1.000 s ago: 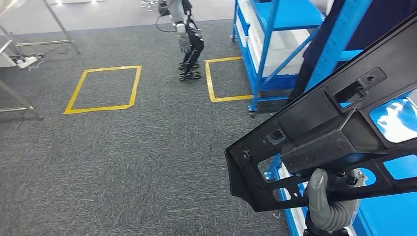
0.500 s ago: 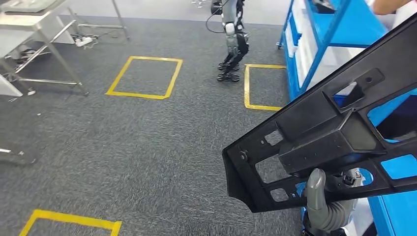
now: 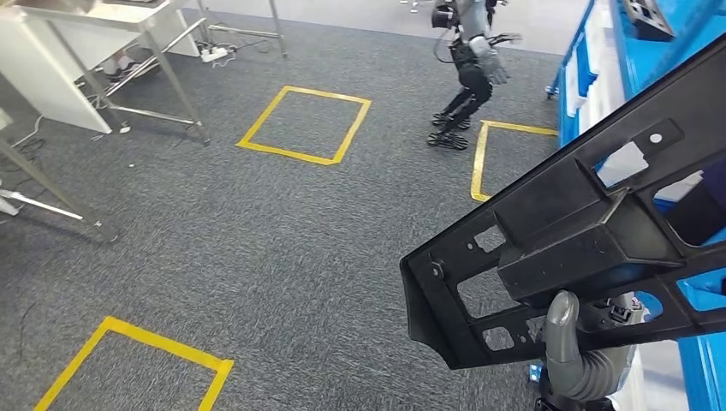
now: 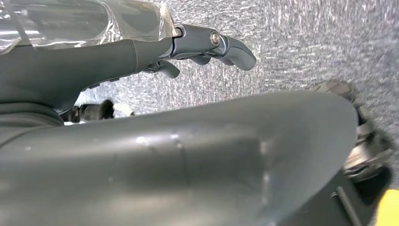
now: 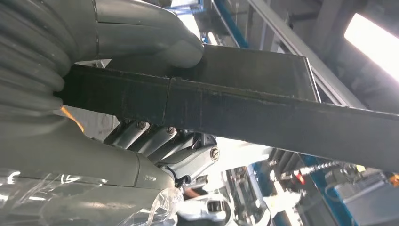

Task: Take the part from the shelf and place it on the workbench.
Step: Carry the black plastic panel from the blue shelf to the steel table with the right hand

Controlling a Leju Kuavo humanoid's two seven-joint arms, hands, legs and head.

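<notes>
The whole head view has swung left, so the camera has turned. A metal table (image 3: 103,51) has come into sight at upper left. A yellow floor square (image 3: 128,368) now shows at lower left. The blue shelf (image 3: 599,60) has slid toward the right edge.

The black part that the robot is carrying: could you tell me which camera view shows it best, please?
The head view: the black part shows almost whole there, a long frame with cut-outs, with the right hand gripping its lower edge. The right wrist view gives only a close strip of its edge clamped between thumb and fingers. In the left wrist view I cannot make it out.
</notes>
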